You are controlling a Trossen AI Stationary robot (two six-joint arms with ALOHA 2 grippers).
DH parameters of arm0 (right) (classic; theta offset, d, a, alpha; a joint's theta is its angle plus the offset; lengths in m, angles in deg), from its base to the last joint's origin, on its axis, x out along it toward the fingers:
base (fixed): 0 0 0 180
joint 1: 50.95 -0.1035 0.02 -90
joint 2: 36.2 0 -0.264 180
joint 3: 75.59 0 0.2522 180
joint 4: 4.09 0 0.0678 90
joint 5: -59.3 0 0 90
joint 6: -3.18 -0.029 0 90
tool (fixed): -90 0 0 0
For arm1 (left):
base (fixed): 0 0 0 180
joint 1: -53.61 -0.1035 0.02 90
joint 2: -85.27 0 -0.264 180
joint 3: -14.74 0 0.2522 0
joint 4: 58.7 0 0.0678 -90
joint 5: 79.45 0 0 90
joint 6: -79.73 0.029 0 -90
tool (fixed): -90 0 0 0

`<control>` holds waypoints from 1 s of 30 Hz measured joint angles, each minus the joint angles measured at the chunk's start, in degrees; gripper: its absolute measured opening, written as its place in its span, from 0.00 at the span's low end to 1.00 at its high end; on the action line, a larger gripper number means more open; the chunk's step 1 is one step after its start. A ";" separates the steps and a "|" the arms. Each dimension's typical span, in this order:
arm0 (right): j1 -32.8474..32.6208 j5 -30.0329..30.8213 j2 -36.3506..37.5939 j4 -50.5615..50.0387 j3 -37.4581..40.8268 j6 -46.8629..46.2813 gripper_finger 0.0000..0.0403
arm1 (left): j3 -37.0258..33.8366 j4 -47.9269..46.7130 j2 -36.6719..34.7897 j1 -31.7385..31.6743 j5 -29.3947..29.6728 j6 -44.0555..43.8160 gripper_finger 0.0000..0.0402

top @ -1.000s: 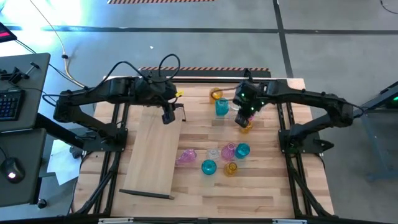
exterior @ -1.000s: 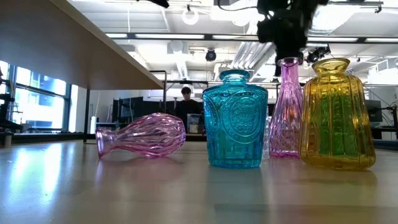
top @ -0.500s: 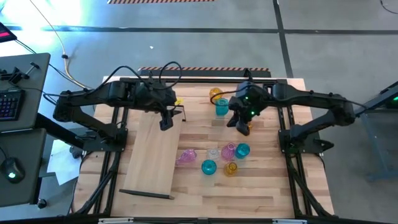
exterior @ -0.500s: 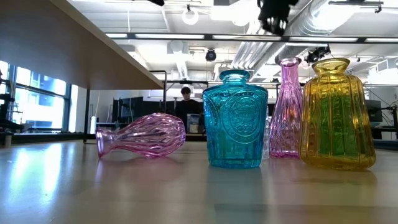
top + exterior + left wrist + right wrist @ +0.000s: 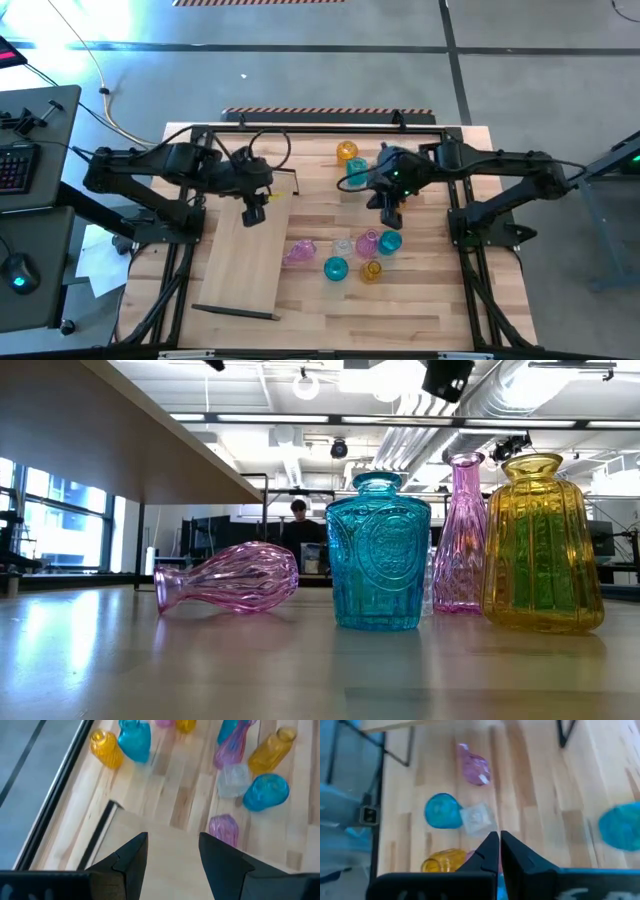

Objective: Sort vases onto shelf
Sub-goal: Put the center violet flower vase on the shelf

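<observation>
I judge I'm between picks: nothing stands on the shelf (image 5: pixel 243 258) yet, and neither arm carries a vase. My right gripper (image 5: pixel 389 212) hangs with its fingers pressed together and empty, just above the far edge of the near cluster of vases, with the pink upright vase (image 5: pixel 367 243) and the teal round vase (image 5: pixel 389 241) just on its near side. A clear vase (image 5: pixel 343 246), a second teal vase (image 5: pixel 335 268), a small amber vase (image 5: pixel 371 270) and a pink vase lying on its side (image 5: pixel 298 251) make up the rest of that cluster, right of the shelf. Farther off, near the table's far edge, an amber vase (image 5: pixel 346 151) and a teal bottle (image 5: pixel 356 173) stand beside the right arm. My left gripper (image 5: pixel 252 214) hovers over the far end of the shelf, fingers spread and holding nothing. The next move, as I see it, calls for parting the right fingers, dropping onto one upright vase without knocking its close neighbours, then carrying it left to the board.
</observation>
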 joint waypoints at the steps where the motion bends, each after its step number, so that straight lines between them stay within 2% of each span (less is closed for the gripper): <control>1: -0.13 0.12 -0.25 -1.49 0.00 -0.66 0.02 | 0.00 -0.84 0.05 0.36 0.00 -0.64 0.42; 4: -0.26 0.18 -1.32 -3.86 -0.02 -2.16 0.10 | -0.27 -2.52 -0.01 1.52 0.18 -3.05 0.42; 10: -1.29 -0.71 -4.36 -5.28 0.00 -3.82 0.33 | -3.10 -4.20 -1.06 4.41 2.77 -6.75 0.42; 13: -2.37 1.21 -5.59 -5.24 0.00 -3.80 0.40 | -4.88 -4.24 -1.51 5.29 3.97 -8.14 0.42; 23: -7.28 3.22 -6.46 -6.34 0.41 -9.04 0.42 | -6.67 -4.10 -2.68 6.90 6.31 -10.69 0.42; 30: -9.27 4.08 -6.43 -2.15 7.04 -12.19 0.42 | -6.67 -4.08 -2.68 6.83 7.64 -9.75 0.42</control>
